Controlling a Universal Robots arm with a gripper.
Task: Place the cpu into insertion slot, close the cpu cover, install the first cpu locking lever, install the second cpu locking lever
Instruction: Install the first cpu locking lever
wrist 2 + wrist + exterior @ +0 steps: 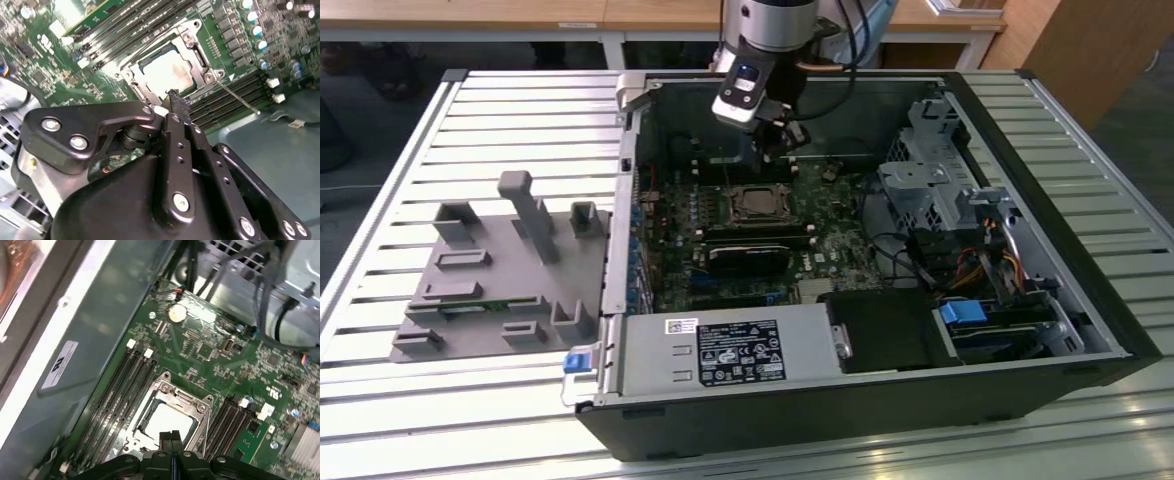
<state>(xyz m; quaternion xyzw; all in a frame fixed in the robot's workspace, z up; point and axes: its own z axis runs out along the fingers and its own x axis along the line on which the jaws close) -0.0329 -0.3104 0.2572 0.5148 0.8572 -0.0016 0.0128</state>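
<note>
Our jaws are closed together, empty. Just beyond them the chip [165, 70] sits under its lowered cover [195, 50]. One thin lever [239, 97] looks unlatched, so we judge locking unfinished.

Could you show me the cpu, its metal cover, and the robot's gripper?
cpu [172, 421]: first wrist view, middle of its pale top.
cpu cover [185, 396]: first wrist view, one bar of its metal frame.
gripper [174, 96]: second wrist view, between its shut fingertips.
</note>
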